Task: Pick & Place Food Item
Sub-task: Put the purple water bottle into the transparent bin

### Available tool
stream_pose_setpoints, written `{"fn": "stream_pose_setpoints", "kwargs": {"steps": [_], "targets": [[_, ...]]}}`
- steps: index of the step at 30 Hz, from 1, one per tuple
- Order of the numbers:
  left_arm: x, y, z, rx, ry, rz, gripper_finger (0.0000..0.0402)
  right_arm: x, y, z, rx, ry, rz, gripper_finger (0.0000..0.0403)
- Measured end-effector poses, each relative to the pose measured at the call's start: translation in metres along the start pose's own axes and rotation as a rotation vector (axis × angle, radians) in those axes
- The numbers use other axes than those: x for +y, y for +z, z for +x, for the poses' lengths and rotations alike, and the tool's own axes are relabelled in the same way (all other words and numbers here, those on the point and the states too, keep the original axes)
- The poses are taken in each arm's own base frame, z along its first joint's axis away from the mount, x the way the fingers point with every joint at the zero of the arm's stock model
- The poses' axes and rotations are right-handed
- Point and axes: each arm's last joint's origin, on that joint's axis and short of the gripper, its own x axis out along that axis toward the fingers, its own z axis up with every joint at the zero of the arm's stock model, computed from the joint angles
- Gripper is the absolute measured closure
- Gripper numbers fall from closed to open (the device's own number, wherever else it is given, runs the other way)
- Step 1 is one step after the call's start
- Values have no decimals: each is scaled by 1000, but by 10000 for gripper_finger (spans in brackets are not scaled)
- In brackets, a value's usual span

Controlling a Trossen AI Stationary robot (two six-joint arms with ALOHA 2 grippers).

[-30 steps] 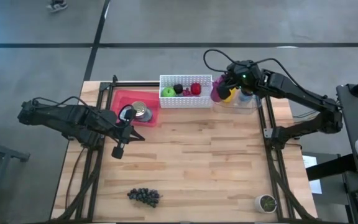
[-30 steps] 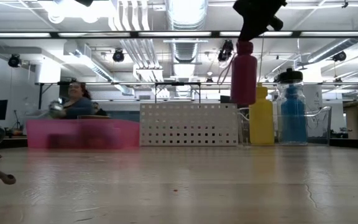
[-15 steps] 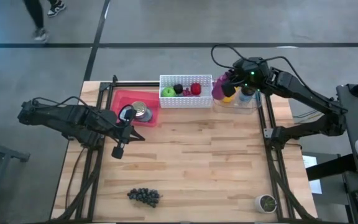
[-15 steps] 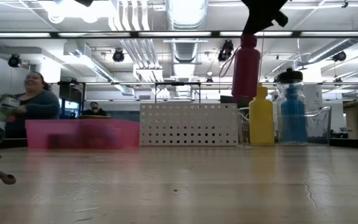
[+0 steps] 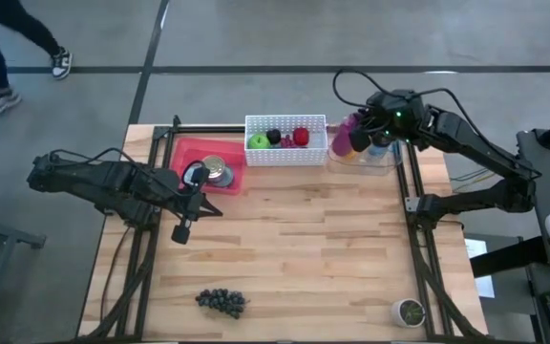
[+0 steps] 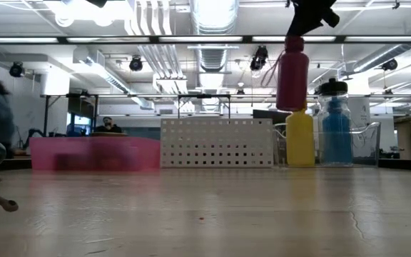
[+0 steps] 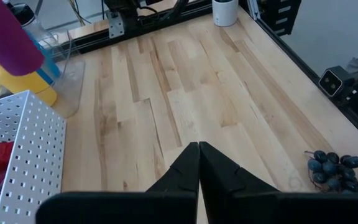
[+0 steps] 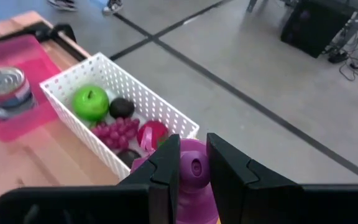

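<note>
While the left gripper (image 7: 198,163) idles closed, the right gripper (image 8: 193,163) clamps the unlabelled magenta bottle (image 6: 292,73)

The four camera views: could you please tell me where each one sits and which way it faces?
High view: above the table, looking straight down; both arms show, the right gripper holding the magenta bottle.
Low view: at tabletop height, looking level across to the white basket; the right gripper enters from above.
Left wrist view: on the left arm, looking over its shut fingers toward the grapes.
Right wrist view: looking down past its fingers clamped on the bottle.
Shared: the bottle and basket appear in all four.
</note>
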Motion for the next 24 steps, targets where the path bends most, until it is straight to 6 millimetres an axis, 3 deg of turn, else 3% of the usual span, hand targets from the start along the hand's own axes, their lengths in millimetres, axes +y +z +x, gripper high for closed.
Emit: {"fn": "stream_pose_setpoints", "kwargs": {"steps": [18,24], "targets": [[1,6,0,-65,12,-5,391,3,-15,15,44,-8,-52,342],[1,6,0,-65,12,-3,392,7,-26,29,45,-10,-56,342]]}}
